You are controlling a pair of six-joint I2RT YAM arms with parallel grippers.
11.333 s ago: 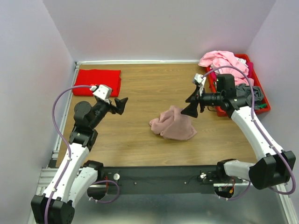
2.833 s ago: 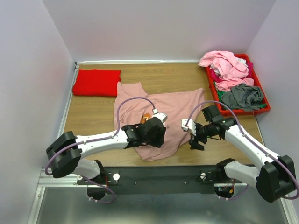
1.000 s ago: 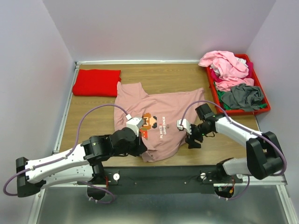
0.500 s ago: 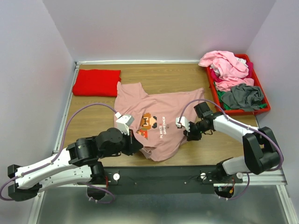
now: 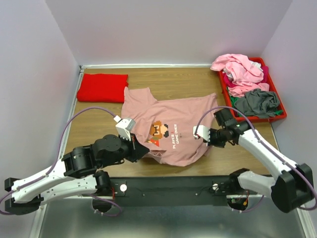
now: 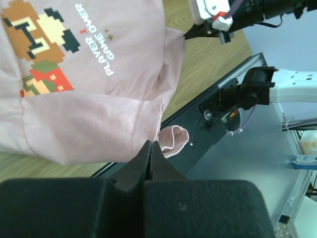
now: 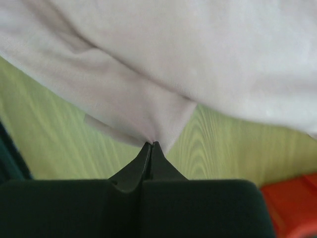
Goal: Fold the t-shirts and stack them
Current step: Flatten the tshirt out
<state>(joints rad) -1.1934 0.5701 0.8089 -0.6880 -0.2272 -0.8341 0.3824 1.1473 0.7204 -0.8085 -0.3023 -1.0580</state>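
Wooden table [image 5: 168, 82] with shirts and a bin.
A pink shirt [image 5: 176, 111] lies spread mid-table; a folded red shirt [image 5: 101, 88] sits in the far left corner, a red bin [image 5: 257, 118] far right.

Before me the dusty-pink t-shirt [image 5: 173, 134] lies spread at centre, pixel-figure print facing up — the bright red t-shirt [image 5: 102, 88] sits folded flat at 10 o'clock, the light pink t-shirt [image 5: 237, 67] and grey t-shirt [image 5: 256, 103] heaped crumpled at 2 o'clock.
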